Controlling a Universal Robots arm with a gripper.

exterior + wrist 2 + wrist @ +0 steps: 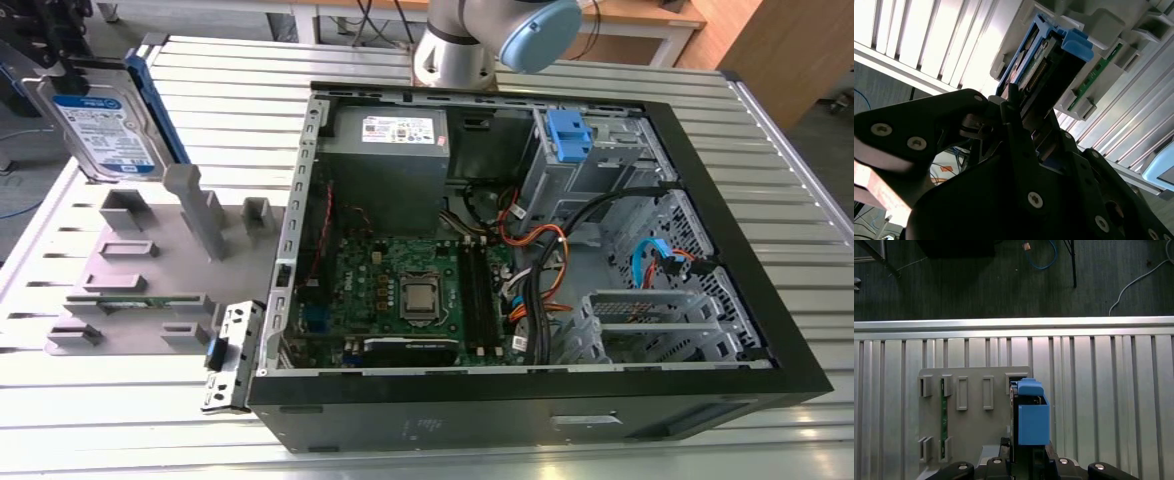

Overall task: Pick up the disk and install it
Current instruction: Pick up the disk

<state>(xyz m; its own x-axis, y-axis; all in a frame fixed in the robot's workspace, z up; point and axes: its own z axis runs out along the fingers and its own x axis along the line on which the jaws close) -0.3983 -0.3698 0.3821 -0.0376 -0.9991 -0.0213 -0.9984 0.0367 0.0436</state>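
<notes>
At the exterior view's left, the disk (104, 122) stands on edge above the grey fixture plate (134, 270), label facing the camera and a blue rail along its far side. The gripper (60, 55) grips it from above. In the second wrist view its black fingers (1015, 125) press against both flat faces of the drive's near end, parted only by the drive's thickness. I cannot tell whether the lower edge still sits in a fixture slot. The open computer case (534, 410) lies well apart from it on the slatted table (787, 150), towards the exterior view's right.
</notes>
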